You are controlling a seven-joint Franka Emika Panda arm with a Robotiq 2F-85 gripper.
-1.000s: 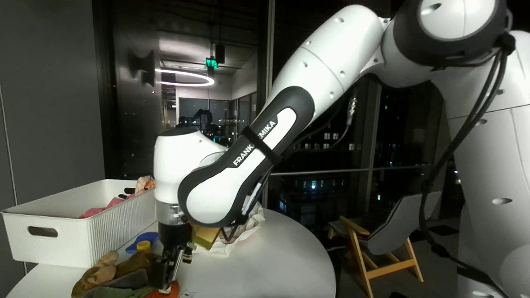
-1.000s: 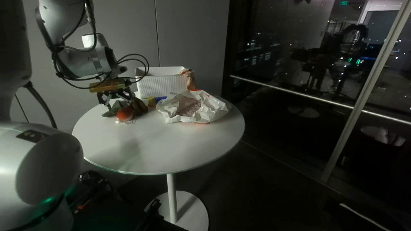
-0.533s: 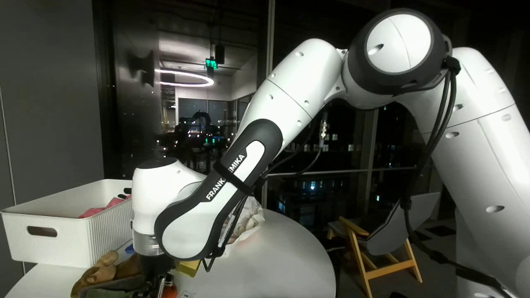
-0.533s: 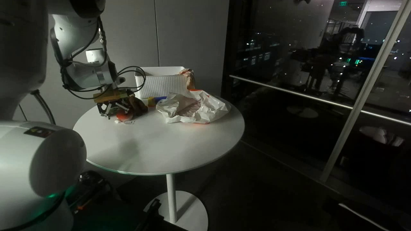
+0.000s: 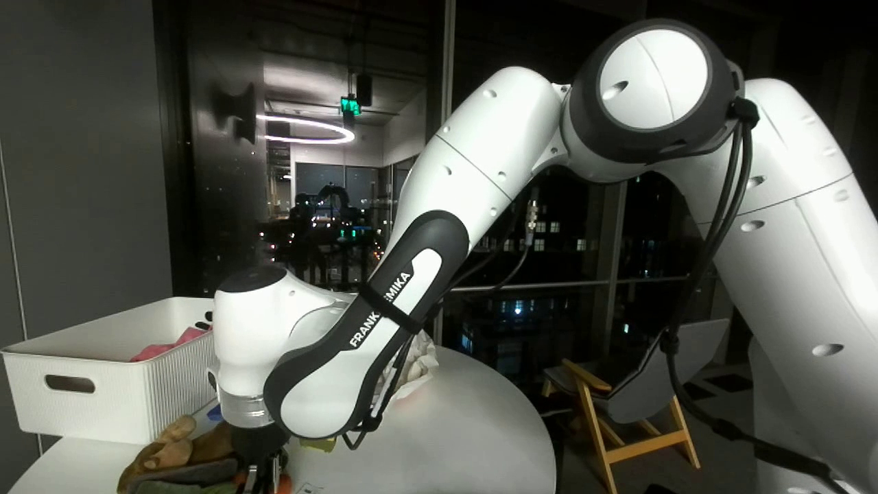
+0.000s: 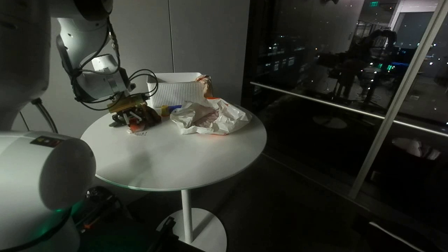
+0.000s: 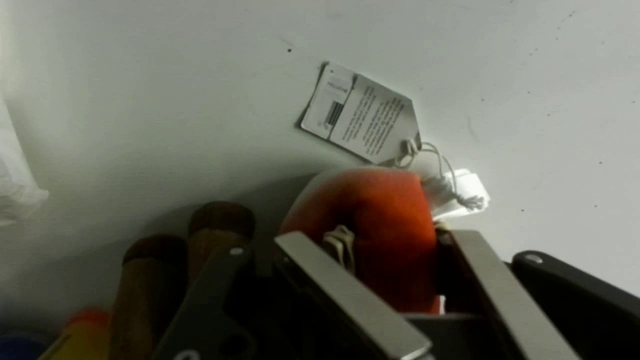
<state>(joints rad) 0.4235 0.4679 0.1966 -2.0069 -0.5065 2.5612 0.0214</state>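
Wrist view, tag (image 7: 362, 115), 2 brown stubs (image 7: 147, 290) beside orange object (image 7: 392, 235)

Dim light leaves soft shadows over the white tabletop (image 6: 189, 154).

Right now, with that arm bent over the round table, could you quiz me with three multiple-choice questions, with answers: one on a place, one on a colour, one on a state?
1. Where does the printed tag lie?
A. on the floor
B. on the table
C. in a bin

2. What colour is the rounded thing between the fingers of the gripper?
A. blue
B. purple
C. orange-red

3. How is the white wrapping?
A. crumpled
B. rolled up
C. neatly folded

1: B, the wrist view shows it flat on the table.
2: C, orange-red shows between the fingers in the wrist view.
3: A, creases and raised edges show in an exterior view.
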